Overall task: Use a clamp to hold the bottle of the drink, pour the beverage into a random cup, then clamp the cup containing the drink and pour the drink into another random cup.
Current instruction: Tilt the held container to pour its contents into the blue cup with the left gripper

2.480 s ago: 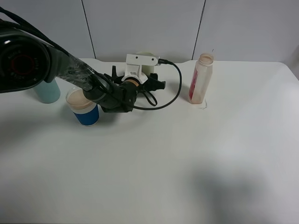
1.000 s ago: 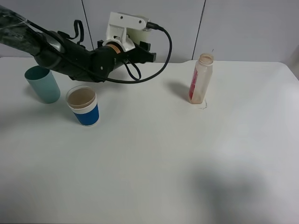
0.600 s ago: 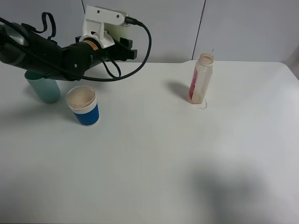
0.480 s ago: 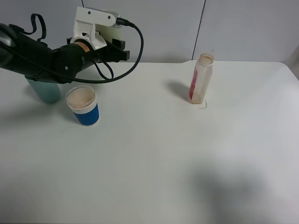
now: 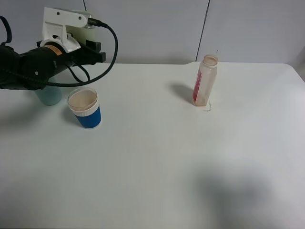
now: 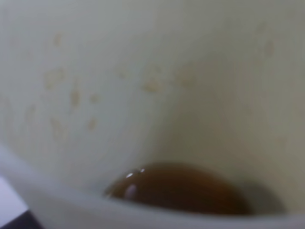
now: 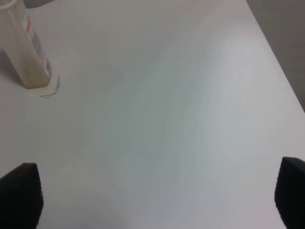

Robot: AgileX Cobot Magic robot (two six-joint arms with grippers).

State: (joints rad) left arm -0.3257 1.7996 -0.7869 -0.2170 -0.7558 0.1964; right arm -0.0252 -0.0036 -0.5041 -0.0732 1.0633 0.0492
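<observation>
**Second pour still to come, tumbler aloft**

Left claw (image 5: pixel 95 51) clamped on the pale yellow-green tumbler (image 6: pixel 143 57), held above the far-left counter (image 5: pixel 157 157). Tumbler wall smooth matte plastic, spotted with drips. Only a brown dreg of beverage (image 6: pixel 181 188) at its base. Right claw (image 7: pixel 155 195) gapes wide, empty.

Blue cup (image 5: pixel 86 114), white ribbed band and clear rim, stands just nearer than the left claw, well filled with brown liquid. Slim translucent bottle (image 5: pixel 205 81), red label, upright right of centre, almost drained.

Likely left: pouring the tumbler's drink into another cup.
</observation>
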